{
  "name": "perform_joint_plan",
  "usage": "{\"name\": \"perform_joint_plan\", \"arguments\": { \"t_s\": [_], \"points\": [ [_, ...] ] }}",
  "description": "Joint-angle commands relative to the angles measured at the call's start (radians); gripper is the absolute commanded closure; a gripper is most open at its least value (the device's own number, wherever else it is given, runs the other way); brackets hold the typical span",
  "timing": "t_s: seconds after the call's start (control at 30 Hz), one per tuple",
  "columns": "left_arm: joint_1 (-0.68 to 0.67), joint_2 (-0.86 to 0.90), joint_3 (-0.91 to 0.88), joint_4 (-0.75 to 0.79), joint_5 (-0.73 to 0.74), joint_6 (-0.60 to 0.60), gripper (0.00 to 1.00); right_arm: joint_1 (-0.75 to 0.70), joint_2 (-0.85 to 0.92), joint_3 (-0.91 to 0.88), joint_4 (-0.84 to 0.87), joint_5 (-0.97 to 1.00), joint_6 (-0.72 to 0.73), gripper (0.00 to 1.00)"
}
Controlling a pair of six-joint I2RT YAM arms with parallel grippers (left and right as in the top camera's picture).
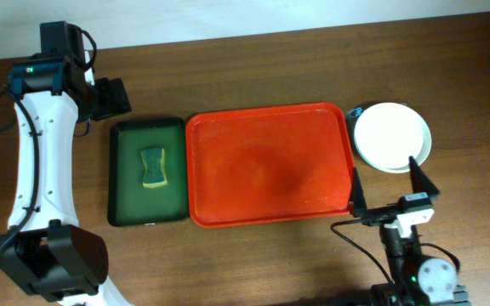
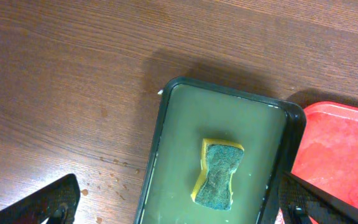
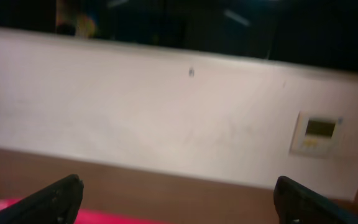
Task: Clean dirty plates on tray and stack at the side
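Note:
The white plates (image 1: 392, 136) lie stacked on the table just right of the red tray (image 1: 266, 163), whose inside holds nothing. A strip of the tray also shows in the left wrist view (image 2: 337, 155) and the right wrist view (image 3: 17, 211). My left gripper (image 1: 111, 97) is open and empty at the far left, high above the table left of the green tray; its fingers frame the left wrist view (image 2: 182, 210). My right gripper (image 1: 388, 185) is open and empty near the front, just in front of the plate stack; it faces the wall in the right wrist view (image 3: 185, 202).
A dark green tray (image 1: 126, 178) holding a yellow-green sponge (image 1: 153, 167) sits against the red tray's left side, also in the left wrist view (image 2: 166, 143) with the sponge (image 2: 219, 173). Water drops dot the wood (image 2: 110, 174). A small teal thing (image 1: 355, 111) peeks out behind the plates.

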Motion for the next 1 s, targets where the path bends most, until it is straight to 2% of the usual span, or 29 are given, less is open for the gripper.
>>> {"name": "perform_joint_plan", "arguments": {
  "t_s": [0.0,0.2,0.33,0.97],
  "points": [
    [0.0,-0.019,0.011,-0.001,0.007,-0.013,0.01,0.005,-0.012,-0.069,-0.004,0.019,0.004,0.01],
    [-0.012,-0.019,0.011,-0.001,0.007,-0.013,0.01,0.004,-0.012,-0.079,-0.251,0.027,0.003,0.02],
    [-0.012,-0.019,0.011,-0.001,0.007,-0.013,0.01,0.004,-0.012,-0.079,-0.251,0.028,-0.067,0.02],
    [-0.005,-0.019,0.011,-0.001,0.007,-0.013,0.01,0.005,-0.01,-0.079,-0.248,0.027,-0.068,0.02]
  ]
}}
